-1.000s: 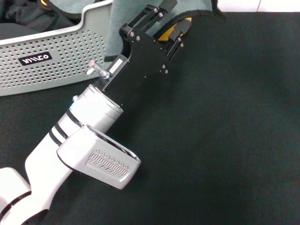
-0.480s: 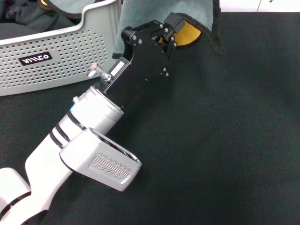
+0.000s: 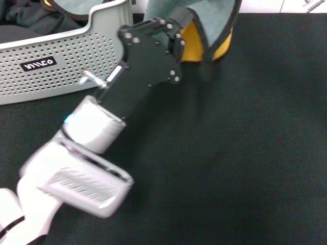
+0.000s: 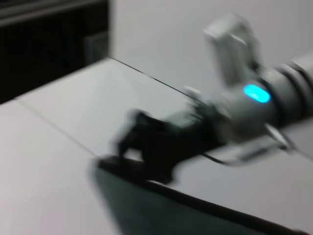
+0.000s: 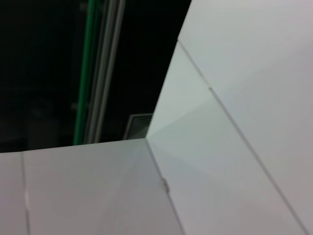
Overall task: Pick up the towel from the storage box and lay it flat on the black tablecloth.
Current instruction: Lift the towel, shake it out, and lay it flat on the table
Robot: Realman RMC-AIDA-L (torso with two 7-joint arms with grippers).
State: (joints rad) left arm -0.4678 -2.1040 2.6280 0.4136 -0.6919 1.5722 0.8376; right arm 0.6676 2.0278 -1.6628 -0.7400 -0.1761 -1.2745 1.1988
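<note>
Yellow-orange and grey, the towel [image 3: 207, 30] hangs pinched in the left gripper [image 3: 179, 38] fingers above the black tablecloth [image 3: 245, 143] near its far edge, beside the storage box [image 3: 56, 61]. It should be drawn clear, then lowered and spread flat.

Black tablecloth [image 3: 245, 153] lies open to the right; storage box [image 3: 61, 61] blocks far left

One towel [image 3: 217, 30], yellow-orange and grey, hanging at the far edge of the one black tablecloth [image 3: 245, 153]. One perforated grey storage box [image 3: 61, 61] at the far left corner, dark garment inside. One arm in head view, one left gripper [image 3: 179, 33]; a second arm shows blurred in the left wrist view.
</note>
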